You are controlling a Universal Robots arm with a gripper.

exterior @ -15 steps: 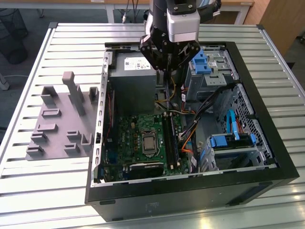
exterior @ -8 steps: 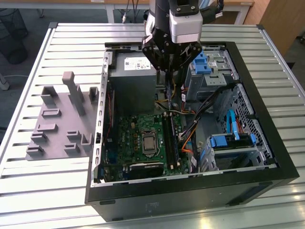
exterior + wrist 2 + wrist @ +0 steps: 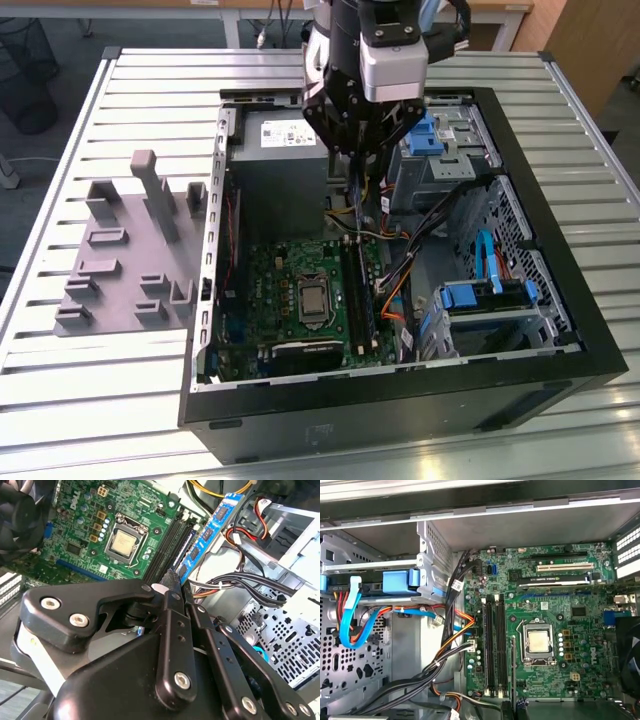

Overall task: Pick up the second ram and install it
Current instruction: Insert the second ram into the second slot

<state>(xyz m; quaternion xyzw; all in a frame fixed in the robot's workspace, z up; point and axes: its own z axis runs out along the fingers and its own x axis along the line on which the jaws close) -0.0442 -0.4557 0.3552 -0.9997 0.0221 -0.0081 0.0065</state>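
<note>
We see the gripper (image 3: 175, 582) closed on the ram (image 3: 207, 532), holding it on edge just above the slots (image 3: 495, 645) of the motherboard (image 3: 300, 300), inside the case (image 3: 560, 260).

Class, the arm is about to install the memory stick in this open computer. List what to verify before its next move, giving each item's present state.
1. Ram held in the jaws: ok.
2. Ram parallel to the memory slots: ok, in the first wrist view.
3. Ram directly over a free slot: cannot tell.
4. Slot latches open: cannot tell.
5. Cables clear of the slots: ok.
6. Ram seated: not ok, it hangs above the motherboard.
</note>
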